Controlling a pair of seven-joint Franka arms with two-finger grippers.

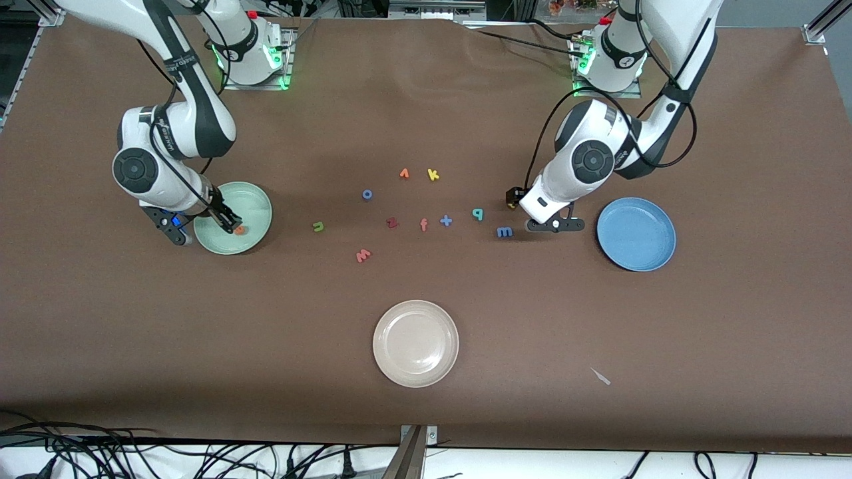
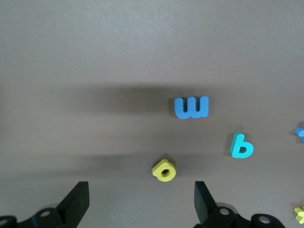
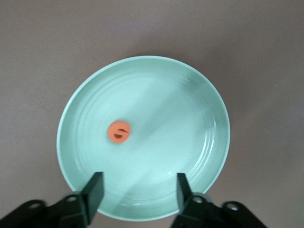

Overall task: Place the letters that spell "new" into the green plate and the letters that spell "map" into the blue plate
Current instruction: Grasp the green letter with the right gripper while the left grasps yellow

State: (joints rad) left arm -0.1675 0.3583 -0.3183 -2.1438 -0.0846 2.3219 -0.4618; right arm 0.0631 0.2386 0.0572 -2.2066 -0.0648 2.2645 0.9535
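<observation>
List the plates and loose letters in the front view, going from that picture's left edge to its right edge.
green plate → green n → salmon w → blue o → dark red z → orange v → beige plate → salmon f → yellow k → blue plus → teal p → blue m → yellow a → blue plate.

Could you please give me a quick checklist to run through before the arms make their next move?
1. Orange e lies in the green plate: ok.
2. Right gripper over the green plate, open, nothing between its fingers: ok.
3. Left gripper open, over the table by the yellow a: ok.
4. Blue m and teal p lie apart from the a, room to pick one alone: ok.
5. Blue plate holds no letters yet: not ok.
6. Green n and salmon-red w are on the table, not in the green plate: not ok.
</observation>
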